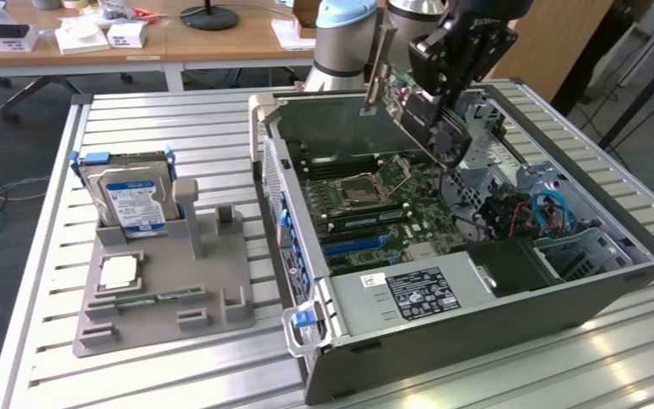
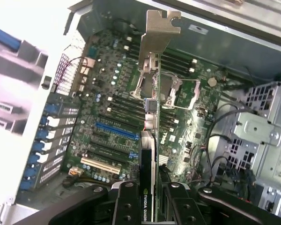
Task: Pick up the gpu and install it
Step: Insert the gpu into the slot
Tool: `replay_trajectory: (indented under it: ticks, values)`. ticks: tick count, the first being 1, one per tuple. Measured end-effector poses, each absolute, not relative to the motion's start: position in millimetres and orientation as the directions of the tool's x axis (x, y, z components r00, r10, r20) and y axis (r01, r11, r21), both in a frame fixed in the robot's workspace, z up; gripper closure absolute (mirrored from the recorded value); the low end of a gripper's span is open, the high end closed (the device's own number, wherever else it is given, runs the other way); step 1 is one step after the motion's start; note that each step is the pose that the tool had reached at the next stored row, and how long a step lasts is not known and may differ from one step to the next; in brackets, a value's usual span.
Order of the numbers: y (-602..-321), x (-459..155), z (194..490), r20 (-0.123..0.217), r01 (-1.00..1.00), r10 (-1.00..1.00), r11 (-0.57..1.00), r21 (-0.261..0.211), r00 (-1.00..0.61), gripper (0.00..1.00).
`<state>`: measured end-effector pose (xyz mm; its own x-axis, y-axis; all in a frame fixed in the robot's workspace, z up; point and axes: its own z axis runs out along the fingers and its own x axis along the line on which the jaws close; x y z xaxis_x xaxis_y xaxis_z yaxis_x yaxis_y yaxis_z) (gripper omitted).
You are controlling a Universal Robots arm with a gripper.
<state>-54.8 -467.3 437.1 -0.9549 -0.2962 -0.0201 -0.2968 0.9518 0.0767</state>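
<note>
- My arm (image 1: 344, 38) reaches down from the top edge of the exterior view, right of centre, only its gripper end showing.
- My gripper (image 1: 449, 136) points downward at a slight tilt.
- My fingers (image 2: 126, 206) press from both sides on the gpu (image 2: 149, 159), holding it edge-on in the air.

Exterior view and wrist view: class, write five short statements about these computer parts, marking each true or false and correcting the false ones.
1. The gripper is clamped on the thin black gpu card with a silvery metal bracket. True.
2. That card sits in a slot of the green motherboard. False: it hangs tilted above it.
3. The silver hard drive with a blue label stands upright in the grey plastic holder. True.
4. The holder sits inside the dark grey computer case. False: it lies outside, on the exterior view's left.
5. A slim green memory stick lies on the holder. True.
</note>
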Motion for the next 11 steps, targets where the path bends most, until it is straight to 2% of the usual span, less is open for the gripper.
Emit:
replay_trajectory:
  ticks: [11]
  values:
    - [-467.3, -54.8, 436.7, -0.02, -0.48, -0.48, 0.874, 0.075, -0.877, 0.74]
